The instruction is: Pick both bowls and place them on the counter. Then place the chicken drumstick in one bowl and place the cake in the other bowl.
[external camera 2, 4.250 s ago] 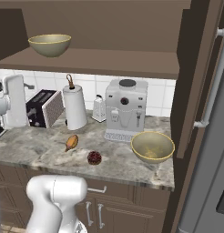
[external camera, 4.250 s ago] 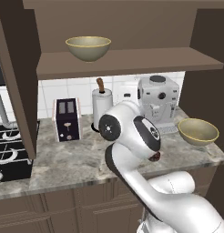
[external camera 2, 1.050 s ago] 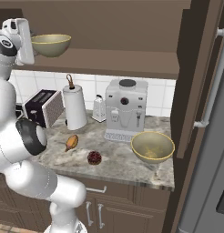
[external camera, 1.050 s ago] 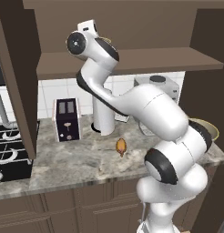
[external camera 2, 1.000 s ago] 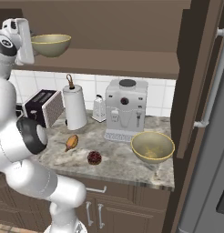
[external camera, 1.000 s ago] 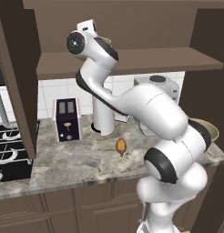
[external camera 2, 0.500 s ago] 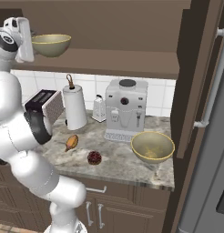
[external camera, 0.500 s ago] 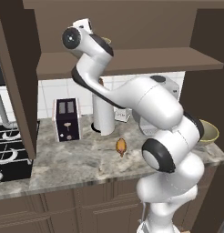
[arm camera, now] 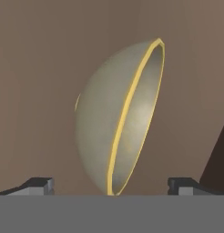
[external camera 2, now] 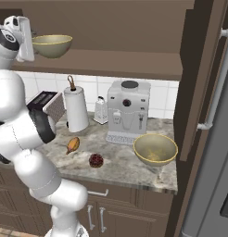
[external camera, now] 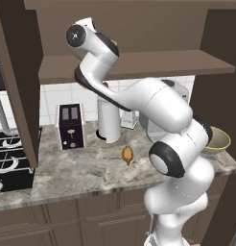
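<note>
Hand (arm camera: 111,185) open wide, holding nothing: the two fingertips (arm camera: 38,185) stand far apart at the bottom of the hand view, with the rim of the shelf bowl (arm camera: 118,118) reaching down between them. The camera is rolled, so the bowl looks tipped on edge; in the right base view it sits upright on the dark shelf (external camera 2: 116,62), with the hand (external camera 2: 27,39) just beside its left side.

Risks, as judged from here:
- The fingers straddle the rim but are not closed. If they close with the rim off-centre, one finger may strike first and push the bowl back along the shelf.
- A thin, curved rim gives little grip. A shallow pinch could let the bowl swing or slip on the way down, onto the toaster (external camera 2: 47,104) or paper towel roll (external camera 2: 76,111) below.
- The arm is stretched high and close to the cabinet wall; lifting out too steeply could knock the bowl against the shelf's underside above.

Containers, near to far:
- Second bowl (external camera 2: 155,149) is on the counter (external camera 2: 120,162), right of the coffee machine (external camera 2: 129,111). Looks empty.
- Shelf bowl: its inside shows bare in the hand view. Empty.

Food is loose on the counter: the cake (external camera 2: 96,160) toward the front, the drumstick (external camera 2: 73,144) a little behind and to its left. Neither is in a bowl yet.
</note>
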You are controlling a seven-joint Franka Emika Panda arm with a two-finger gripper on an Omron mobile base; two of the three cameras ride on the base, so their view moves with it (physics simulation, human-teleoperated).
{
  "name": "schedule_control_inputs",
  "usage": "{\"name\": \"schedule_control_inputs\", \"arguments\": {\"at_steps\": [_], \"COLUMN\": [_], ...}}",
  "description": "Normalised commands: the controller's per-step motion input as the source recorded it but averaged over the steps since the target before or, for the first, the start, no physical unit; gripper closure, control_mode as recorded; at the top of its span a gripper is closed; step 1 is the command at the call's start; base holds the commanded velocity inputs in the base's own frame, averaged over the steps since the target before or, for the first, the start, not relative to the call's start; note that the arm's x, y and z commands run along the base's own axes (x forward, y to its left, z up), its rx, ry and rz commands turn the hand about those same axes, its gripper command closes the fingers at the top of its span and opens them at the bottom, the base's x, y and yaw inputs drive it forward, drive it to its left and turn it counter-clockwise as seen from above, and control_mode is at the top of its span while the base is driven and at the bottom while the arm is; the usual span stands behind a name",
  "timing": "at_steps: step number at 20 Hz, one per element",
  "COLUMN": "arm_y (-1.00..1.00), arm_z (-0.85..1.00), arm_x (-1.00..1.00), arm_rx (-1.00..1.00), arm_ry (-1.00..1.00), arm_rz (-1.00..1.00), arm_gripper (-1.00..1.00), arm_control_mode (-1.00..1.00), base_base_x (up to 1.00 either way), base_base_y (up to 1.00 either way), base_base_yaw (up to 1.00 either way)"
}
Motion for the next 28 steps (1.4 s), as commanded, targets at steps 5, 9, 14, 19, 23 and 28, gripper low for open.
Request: {"name": "schedule_control_inputs", "arguments": {"at_steps": [5, 9, 14, 19, 23, 28], "arm_y": [0.0, 0.0, 0.0, 0.0, 0.0, 0.0], "arm_z": [-0.09, -0.1, -0.01, 0.0, 0.0, -0.02], "arm_x": [0.07, 0.04, 0.07, 0.15, 0.19, 0.18], "arm_rx": [0.0, 0.0, 0.0, 0.0, 0.0, 0.0], "arm_ry": [0.0, 0.0, 0.01, 0.02, 0.04, 0.05], "arm_rz": [0.06, 0.05, 0.03, 0.0, 0.0, 0.0], "arm_gripper": [-1.0, -1.0, -1.0, -1.0, -1.0, -1.0], "arm_control_mode": [-1.0, -1.0, -1.0, -1.0, -1.0, -1.0], "base_base_x": [0.0, 0.0, 0.0, 0.0, 0.0, 0.0], "base_base_y": [0.0, 0.0, 0.0, 0.0, 0.0, 0.0], "base_base_yaw": [0.0, 0.0, 0.0, 0.0, 0.0, 0.0]}}
